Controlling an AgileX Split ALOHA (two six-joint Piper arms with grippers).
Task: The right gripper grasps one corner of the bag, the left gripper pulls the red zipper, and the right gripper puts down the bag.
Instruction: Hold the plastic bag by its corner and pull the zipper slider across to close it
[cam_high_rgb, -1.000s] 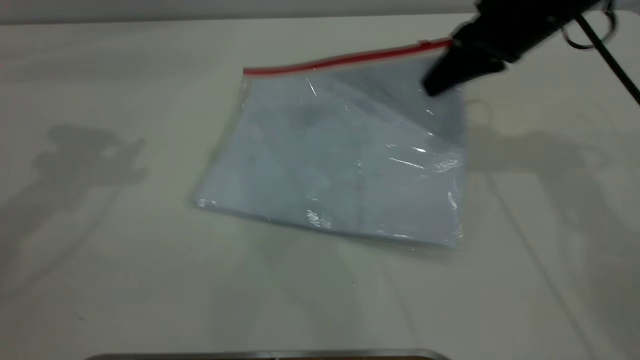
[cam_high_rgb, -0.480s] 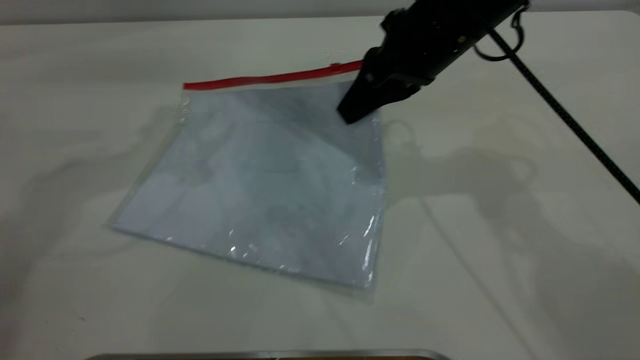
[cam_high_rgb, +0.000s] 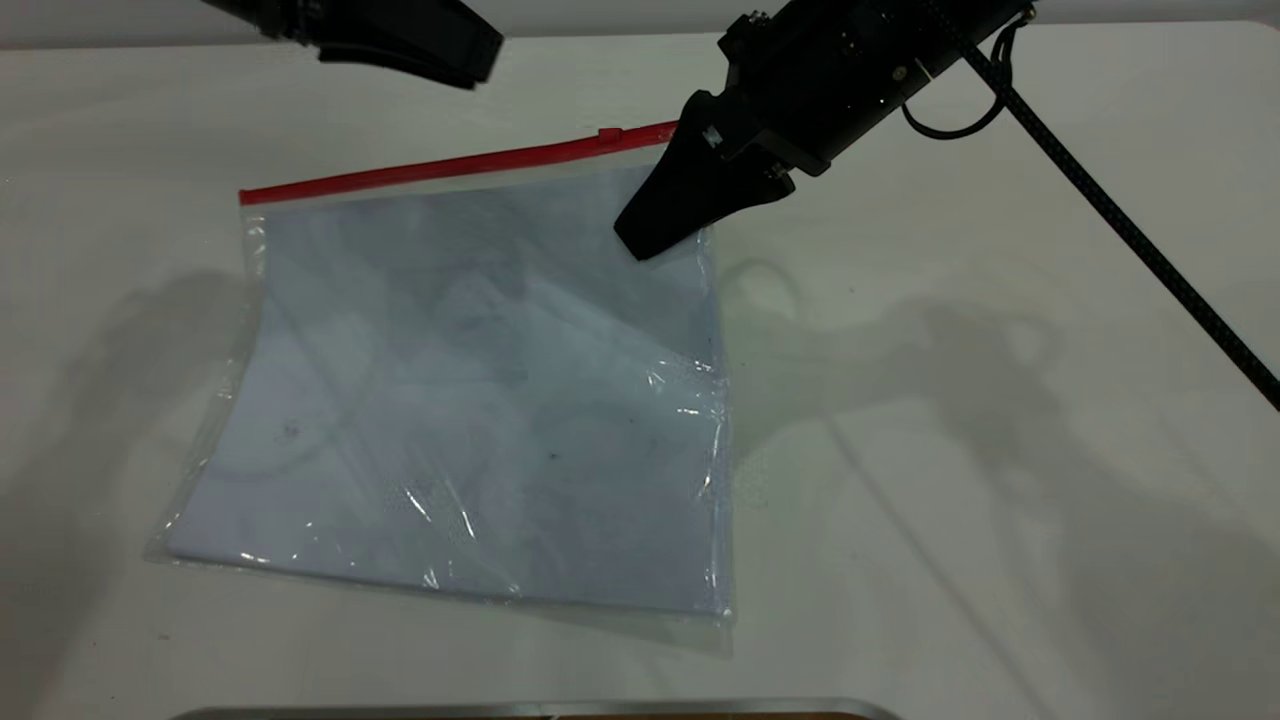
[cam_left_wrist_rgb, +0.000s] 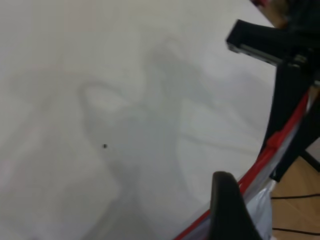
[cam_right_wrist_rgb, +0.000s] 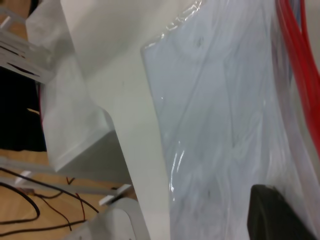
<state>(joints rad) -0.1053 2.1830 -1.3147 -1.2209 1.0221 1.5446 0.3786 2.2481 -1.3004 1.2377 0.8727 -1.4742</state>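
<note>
A: Where's the bag (cam_high_rgb: 470, 390)?

B: On the white table (cam_high_rgb: 1000, 500), filling the middle-left of the exterior view. Its far edge, with the red zipper (cam_high_rgb: 450, 168), is raised, while the near edge rests on the tabletop toward 6 o'clock. The slider tab (cam_high_rgb: 610, 134) sits close to the strip's right end.

A: Anything inside?

B: White paper, filling nearly the whole clear pouch and showing through wrinkled, glinting plastic.

A: And the claws?

B: The right gripper (cam_high_rgb: 668, 205) is at the bag's 1 o'clock corner (cam_high_rgb: 672, 140), its fingers closed narrowly on the corner of the bag at the zipper's end, and its braided cable (cam_high_rgb: 1120, 220) runs off toward 4 o'clock. The left gripper (cam_high_rgb: 440, 50) hangs above the table at 11 o'clock, apart from the bag; I cannot tell how wide it stands.

A: What of the surroundings?

B: Arm shadows fall on the table at both sides of the bag. A metal rim (cam_high_rgb: 530, 709) shows at 6 o'clock, cut off by the frame. The right wrist view catches a wooden floor (cam_right_wrist_rgb: 30, 200) with black cables beyond the table's edge.

A: Anything unclear?

B: In the left wrist view one dark finger (cam_left_wrist_rgb: 227, 210) hides part of the zipper, and the scene there is probably too blurred to place the tab exactly.
</note>
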